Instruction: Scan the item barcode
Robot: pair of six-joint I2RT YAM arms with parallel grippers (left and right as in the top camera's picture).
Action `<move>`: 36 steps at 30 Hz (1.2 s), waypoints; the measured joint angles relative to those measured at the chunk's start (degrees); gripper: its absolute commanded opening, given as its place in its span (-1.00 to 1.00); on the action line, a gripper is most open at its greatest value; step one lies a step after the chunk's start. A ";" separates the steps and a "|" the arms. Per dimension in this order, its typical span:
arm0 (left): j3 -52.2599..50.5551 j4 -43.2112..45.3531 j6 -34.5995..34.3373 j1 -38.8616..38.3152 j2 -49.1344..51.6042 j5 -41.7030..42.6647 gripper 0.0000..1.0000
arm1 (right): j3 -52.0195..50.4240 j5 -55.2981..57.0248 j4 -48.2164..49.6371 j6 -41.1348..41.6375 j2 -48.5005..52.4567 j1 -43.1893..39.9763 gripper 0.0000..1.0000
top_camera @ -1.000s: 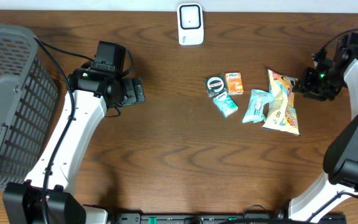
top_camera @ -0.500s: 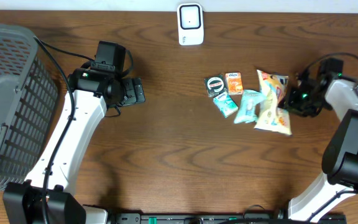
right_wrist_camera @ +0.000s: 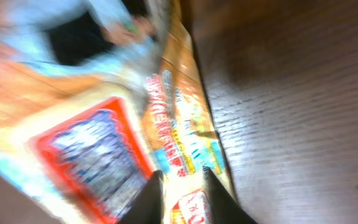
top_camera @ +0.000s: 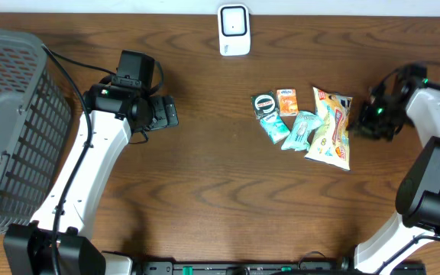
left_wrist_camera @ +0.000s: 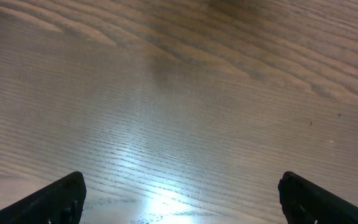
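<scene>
The item, a yellow and orange snack bag (top_camera: 331, 126), lies flat on the wood right of centre. My right gripper (top_camera: 363, 122) is at its right edge. In the right wrist view the blurred bag (right_wrist_camera: 104, 143) fills the left half, and my right gripper (right_wrist_camera: 182, 175) has its two dark fingers drawn close together with the bag's printed edge beneath them. A white barcode scanner (top_camera: 234, 29) stands at the table's far edge. My left gripper (top_camera: 166, 112) hovers far to the left, and in its wrist view it (left_wrist_camera: 179, 202) is wide open over bare wood.
Left of the bag lie two teal packets (top_camera: 299, 130) (top_camera: 276, 128), an orange packet (top_camera: 287, 101) and a round black and green item (top_camera: 264, 104). A grey mesh basket (top_camera: 6, 122) fills the left edge.
The snack bag has slid left against the teal packet, with the right gripper following it. The right jaws have narrowed beside the bag's edge. The left arm has not moved.
</scene>
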 measured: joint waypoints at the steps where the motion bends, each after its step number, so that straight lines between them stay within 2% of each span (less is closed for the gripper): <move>1: 0.00 0.02 0.00 0.00 0.00 0.00 0.96 | 1.38 -0.07 -0.59 0.11 0.00 0.02 -0.98; 16: 0.00 0.00 0.00 0.00 0.00 0.00 0.95 | 3.23 0.13 1.75 -0.28 -0.02 7.02 -0.98; 30: 0.00 0.00 0.00 0.00 0.00 0.00 0.95 | -10.47 12.15 15.98 2.27 -0.07 10.14 -0.98; 33: 0.00 0.00 0.00 0.00 0.00 0.00 0.96 | -11.17 15.06 14.73 2.86 -0.11 10.12 -0.98; 36: 0.00 0.02 0.00 0.00 0.00 0.00 0.96 | -10.01 17.94 9.53 3.50 -0.22 9.88 -0.98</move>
